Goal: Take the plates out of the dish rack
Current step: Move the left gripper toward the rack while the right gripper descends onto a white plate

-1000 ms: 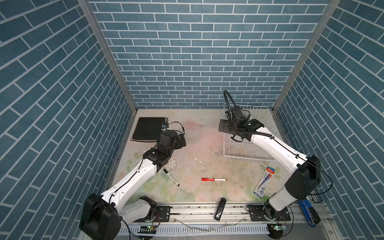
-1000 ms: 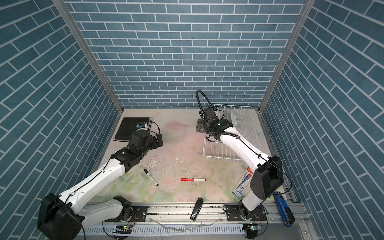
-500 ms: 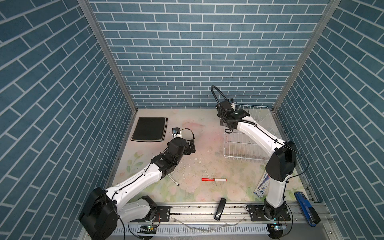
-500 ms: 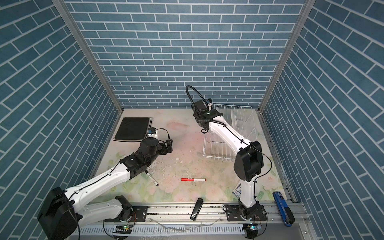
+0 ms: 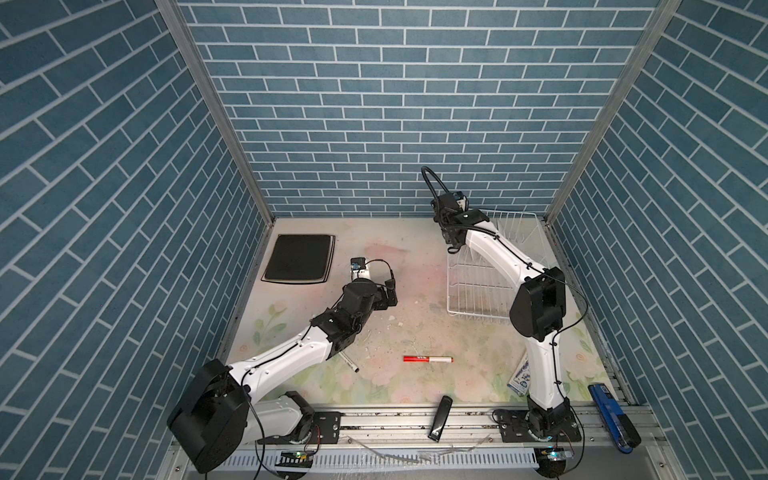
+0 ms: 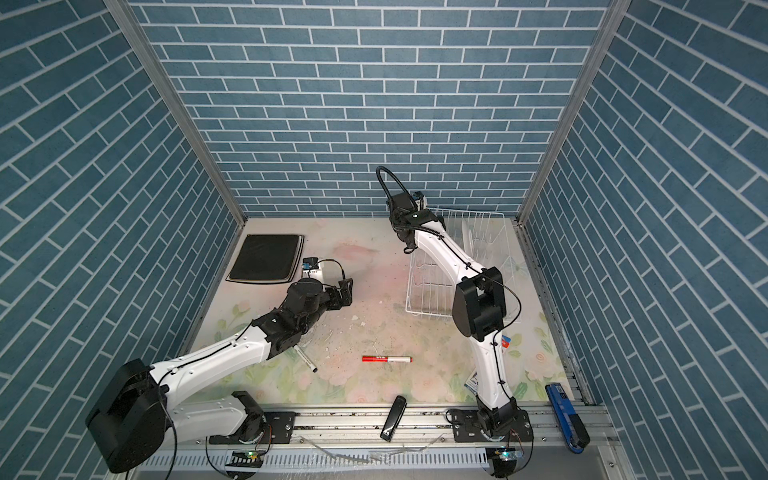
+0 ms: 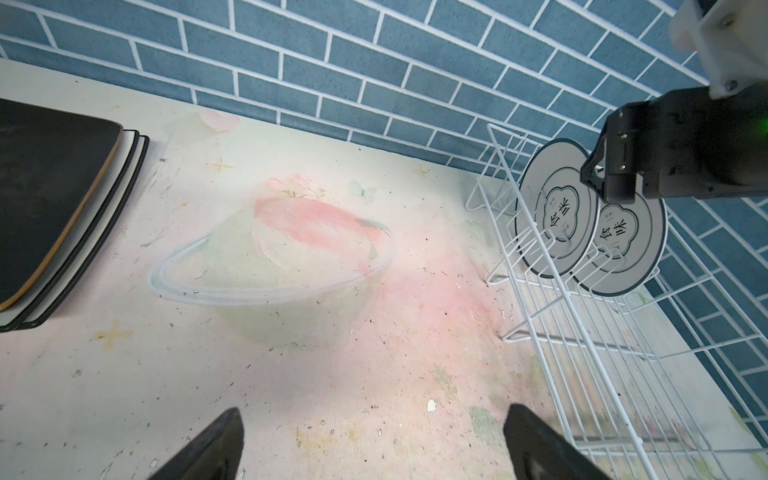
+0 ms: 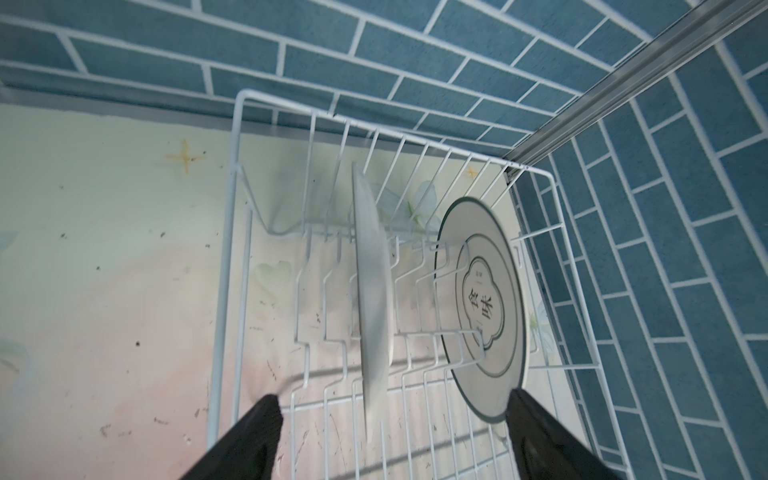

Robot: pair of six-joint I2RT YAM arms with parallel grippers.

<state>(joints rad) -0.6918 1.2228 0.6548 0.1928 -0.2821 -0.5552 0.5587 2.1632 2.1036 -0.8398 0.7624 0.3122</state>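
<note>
Left wrist view: floral tabletop [image 7: 291, 353], brick wall [image 7: 374, 62], left claw [image 7: 374, 411] apart; right claw [image 8: 392, 405] likewise.

Floral-printed table [image 5: 415, 266], scuffed and crumb-speckled. Far left, a black-topped plate stack [image 5: 299, 257]; far right, a wire rack [image 5: 473, 291]. Nearer the front: red marker [image 5: 428, 358], pen [image 5: 351, 365] to its left, packet [image 5: 521, 376] at right.

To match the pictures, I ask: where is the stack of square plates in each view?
A top view: stack of square plates, back left.
A top view: same back-left spot.
Left wrist: cut off, opposite the dish rack.
Right wrist: not in it.
Shared landmark: the dish rack.
</note>
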